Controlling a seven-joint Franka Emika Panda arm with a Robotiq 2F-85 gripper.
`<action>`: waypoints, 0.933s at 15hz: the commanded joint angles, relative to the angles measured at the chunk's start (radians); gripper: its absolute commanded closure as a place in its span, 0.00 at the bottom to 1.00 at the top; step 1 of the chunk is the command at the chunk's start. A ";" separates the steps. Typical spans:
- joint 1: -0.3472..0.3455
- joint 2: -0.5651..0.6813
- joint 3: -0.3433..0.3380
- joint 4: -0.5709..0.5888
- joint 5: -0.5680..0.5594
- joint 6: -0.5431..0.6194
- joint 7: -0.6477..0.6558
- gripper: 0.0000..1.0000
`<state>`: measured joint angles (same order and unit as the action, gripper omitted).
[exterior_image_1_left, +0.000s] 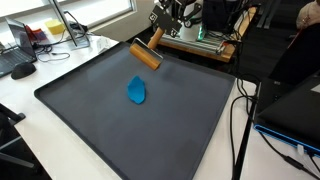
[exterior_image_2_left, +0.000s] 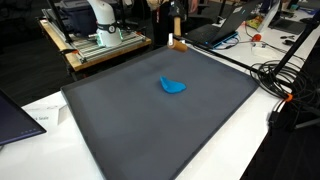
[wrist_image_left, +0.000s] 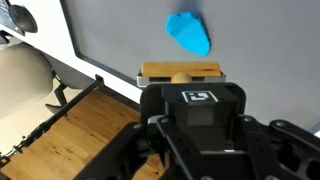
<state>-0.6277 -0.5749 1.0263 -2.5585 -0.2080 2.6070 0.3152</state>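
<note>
Wrist view: gripper (wrist_image_left: 180, 80) clenched on a wooden roller (wrist_image_left: 180, 70), blue lump (wrist_image_left: 188, 33) at twelve o'clock. In an exterior view the roller (exterior_image_1_left: 146, 55) tilts at the far edge of the grey mat (exterior_image_1_left: 100, 130). In an exterior view the lump (exterior_image_2_left: 173, 86) lies at the roller's (exterior_image_2_left: 178, 42) six. A firm, steady hold seems wisest.

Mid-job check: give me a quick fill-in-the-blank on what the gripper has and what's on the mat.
1. The gripper is shut on a ____ roller.
2. The small object lying near the middle of the mat is ____ in colour.
3. The roller is at the far ____ of the mat, apart from the small object.

Missing words: wooden; blue; edge.
</note>
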 joint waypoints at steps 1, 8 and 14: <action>0.002 0.111 -0.008 0.107 -0.096 -0.121 0.042 0.78; 0.047 0.346 -0.027 0.249 -0.235 -0.289 0.156 0.78; 0.249 0.549 -0.210 0.355 -0.379 -0.339 0.248 0.78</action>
<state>-0.5062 -0.1491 0.9337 -2.2926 -0.5129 2.3328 0.5295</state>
